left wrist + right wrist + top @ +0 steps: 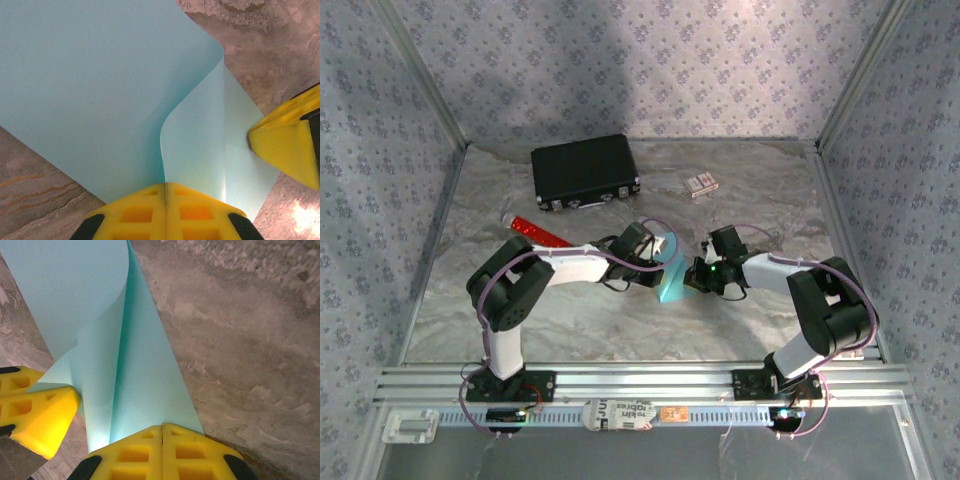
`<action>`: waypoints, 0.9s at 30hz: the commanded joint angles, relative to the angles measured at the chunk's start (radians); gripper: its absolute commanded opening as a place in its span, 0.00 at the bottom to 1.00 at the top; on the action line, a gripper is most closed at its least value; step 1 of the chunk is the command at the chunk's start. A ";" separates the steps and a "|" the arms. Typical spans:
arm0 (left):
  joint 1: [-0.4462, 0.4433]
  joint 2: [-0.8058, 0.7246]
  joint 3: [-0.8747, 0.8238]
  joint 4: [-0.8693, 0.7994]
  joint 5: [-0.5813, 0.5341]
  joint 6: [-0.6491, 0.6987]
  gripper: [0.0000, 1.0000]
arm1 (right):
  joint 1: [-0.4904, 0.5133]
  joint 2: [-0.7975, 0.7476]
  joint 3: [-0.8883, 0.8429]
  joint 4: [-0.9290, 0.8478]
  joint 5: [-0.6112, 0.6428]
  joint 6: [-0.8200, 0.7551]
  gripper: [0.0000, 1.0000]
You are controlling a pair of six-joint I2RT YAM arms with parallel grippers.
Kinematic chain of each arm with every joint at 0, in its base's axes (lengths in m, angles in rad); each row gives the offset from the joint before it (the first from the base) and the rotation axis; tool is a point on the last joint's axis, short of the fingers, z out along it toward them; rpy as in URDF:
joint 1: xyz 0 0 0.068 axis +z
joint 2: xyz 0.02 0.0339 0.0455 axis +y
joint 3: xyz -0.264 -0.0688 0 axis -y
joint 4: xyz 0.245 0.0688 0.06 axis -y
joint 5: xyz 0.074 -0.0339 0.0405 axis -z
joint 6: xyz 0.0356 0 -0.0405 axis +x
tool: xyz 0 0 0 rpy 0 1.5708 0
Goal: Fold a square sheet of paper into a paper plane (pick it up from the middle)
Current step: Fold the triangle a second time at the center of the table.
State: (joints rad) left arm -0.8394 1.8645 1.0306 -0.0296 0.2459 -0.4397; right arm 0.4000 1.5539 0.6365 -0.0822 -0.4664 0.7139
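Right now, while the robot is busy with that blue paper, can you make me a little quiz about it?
1. True or false: the left pincer is shut on the blue paper.
2. Which lies farthest from the arms' bases? A: the black case. B: the red tube. C: the blue paper.
3. Fill in: the right pincer is pressing on the ____.

Key: 1 true; 2 A; 3 blue paper.

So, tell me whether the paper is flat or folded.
Partly folded: the paper curves over itself, pinched by the left tool and pressed down by the right tool.
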 commanded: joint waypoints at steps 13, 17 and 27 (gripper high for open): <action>0.006 -0.028 0.011 -0.029 -0.031 0.006 0.05 | 0.007 0.005 -0.024 -0.066 0.045 -0.001 0.07; 0.005 -0.033 0.003 -0.022 -0.036 0.006 0.05 | 0.007 0.004 -0.025 -0.064 0.045 -0.001 0.07; 0.005 -0.026 0.016 -0.012 -0.027 0.009 0.05 | 0.007 0.000 -0.023 -0.065 0.042 0.000 0.07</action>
State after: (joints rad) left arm -0.8394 1.8641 1.0309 -0.0338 0.2195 -0.4385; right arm 0.4000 1.5539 0.6365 -0.0822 -0.4664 0.7143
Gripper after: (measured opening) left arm 0.055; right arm 0.068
